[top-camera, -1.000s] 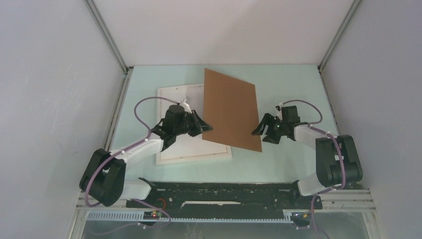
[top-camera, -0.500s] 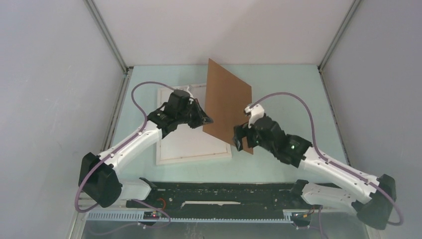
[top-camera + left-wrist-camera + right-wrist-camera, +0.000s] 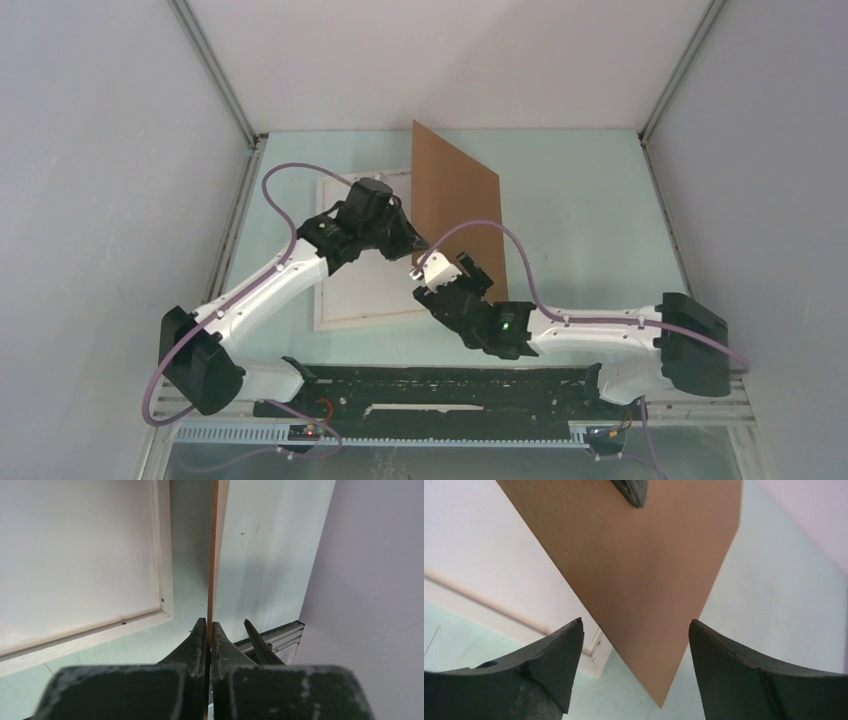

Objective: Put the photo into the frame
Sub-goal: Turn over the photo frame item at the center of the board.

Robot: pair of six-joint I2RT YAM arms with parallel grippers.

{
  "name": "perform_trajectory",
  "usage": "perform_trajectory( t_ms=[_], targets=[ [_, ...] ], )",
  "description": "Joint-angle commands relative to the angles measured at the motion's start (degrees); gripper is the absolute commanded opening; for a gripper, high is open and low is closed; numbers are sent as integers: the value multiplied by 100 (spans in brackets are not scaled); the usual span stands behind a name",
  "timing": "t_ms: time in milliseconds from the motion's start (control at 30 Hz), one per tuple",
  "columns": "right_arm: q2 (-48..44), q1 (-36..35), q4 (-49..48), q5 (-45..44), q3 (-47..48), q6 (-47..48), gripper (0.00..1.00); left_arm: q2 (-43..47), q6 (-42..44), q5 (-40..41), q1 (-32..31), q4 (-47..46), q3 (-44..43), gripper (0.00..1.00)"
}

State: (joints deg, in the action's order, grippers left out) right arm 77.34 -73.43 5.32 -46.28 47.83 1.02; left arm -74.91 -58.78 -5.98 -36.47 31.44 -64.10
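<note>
The white frame (image 3: 350,300) lies flat on the table at centre left, partly under my left arm. Its rim and white inner panel show in the left wrist view (image 3: 164,580). The photo's dark landscape is not in view. My left gripper (image 3: 412,243) is shut on the edge of the brown backing board (image 3: 455,200) and holds it tilted steeply above the frame's right side. The board shows edge-on in the left wrist view (image 3: 214,555), between the closed jaws of that gripper (image 3: 209,626). My right gripper (image 3: 450,266) is open and empty just below the board's lower corner (image 3: 659,690), the jaws spread either side of it without touching.
A black rail (image 3: 440,385) runs along the near table edge between the arm bases. Grey walls close in the table on the left, right and back. My left fingertip (image 3: 631,492) shows at the top of the right wrist view.
My right arm has swung from the right side to front centre, under the board's lower corner. My left gripper has tipped the board steeper and moved it slightly back.
</note>
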Motion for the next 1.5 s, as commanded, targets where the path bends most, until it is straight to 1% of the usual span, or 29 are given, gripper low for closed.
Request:
perform_trajectory(
  t_ms=[0, 67, 167, 200, 267, 300, 333, 367, 433, 467, 533, 567, 600, 633, 667, 733, 833, 867, 900, 1033, 1100, 1133, 1200, 1267, 1333, 1400, 1467],
  targets=[
    [338, -122, -1619, -1167, 206, 922, 81, 241, -279, 327, -60, 233, -539, 0],
    [588, -128, -2011, -1563, 241, 1223, 71, 275, -289, 350, -72, 244, -555, 0],
    [828, -129, -2553, -1954, 216, 1532, 58, 356, -382, 378, -76, 257, -549, 0],
    [831, -132, -2728, -1987, 165, 1567, 51, 392, -364, 367, -73, 234, -563, 0],
    [760, -128, -2855, -1975, 81, 1510, 31, 415, -201, 374, -87, 259, -704, 1],
    [714, -121, -2913, -1997, 56, 1496, 25, 421, -141, 407, -83, 332, -815, 6],
    [665, -115, -3012, -2033, 26, 1557, 18, 424, -95, 415, -82, 371, -914, 13],
    [615, -109, -3167, -2095, -10, 1666, 12, 437, -19, 402, -86, 388, -1023, 22],
    [481, -63, -3502, -2202, -73, 1924, 2, 485, 168, 410, -87, 424, -1239, 42],
    [391, -29, -3515, -2216, -87, 1994, 0, 529, 314, 419, -87, 433, -1351, 53],
    [105, 79, -3476, -2167, -134, 2063, 0, 665, 696, 466, -78, 483, -1575, 75],
    [-76, 168, -3303, -2091, -160, 1982, 0, 760, 910, 533, -77, 516, -1690, 85],
    [-335, 275, -2966, -1940, -169, 1750, 0, 866, 1112, 574, -75, 570, -1806, 93],
    [-777, 408, -2461, -1598, -169, 1440, 0, 978, 1371, 724, -69, 615, -1921, 98],
    [-1118, 591, -1990, -1241, -169, 1013, 0, 1118, 1548, 850, -59, 636, -2023, 100],
    [-1889, 1309, -1035, -422, -172, 127, 0, 1423, 1800, 1076, -26, 679, -2090, 100],
    [-2949, 2628, -195, 1264, -307, -836, 0, 2013, 2054, 1460, 65, 675, -1991, 100],
    [-3259, 3181, -86, 2215, -362, -1103, 0, 2204, 2103, 1598, 99, 660, -1899, 100],
    [-3496, 3720, 1, 2953, -411, -1349, 0, 2388, 2136, 1738, 128, 623, -1771, 100],
    [-3884, 5682, 154, 5047, -515, -2352, 0, 3022, 2100, 2033, 229, 291, -1002, 100],
    [-3904, 6502, -65, 6056, -662, -2993, 0, 3195, 1895, 1930, 270, 20, -485, 100],
    [-3907, 6842, -289, 6547, -767, -3473, 0, 3223, 1752, 1683, 295, -157, -175, 100],
    [-3895, 7264, -870, 7234, -979, -4162, 0, 3140, 1350, 1016, 435, -565, 408, 100],
    [-3895, 7446, -1169, 7467, -1056, -4545, 0, 2918, 790, -4, 715, -1230, 1039, 100],
    [-3931, 7456, -1353, 7610, -1058, -4832, 0, 2656, 132, -806, 945, -2158, 1709, 100],
    [-3937, 7441, -1613, 7714, -1143, -5256, 0, 2444, -442, -1253, 1037, -3190, 2346, 100],
    [-3943, 7387, -1838, 7778, -1235, -5597, 0, 2335, -934, -1399, 1066, -4141, 2882, 100]
  ],
)
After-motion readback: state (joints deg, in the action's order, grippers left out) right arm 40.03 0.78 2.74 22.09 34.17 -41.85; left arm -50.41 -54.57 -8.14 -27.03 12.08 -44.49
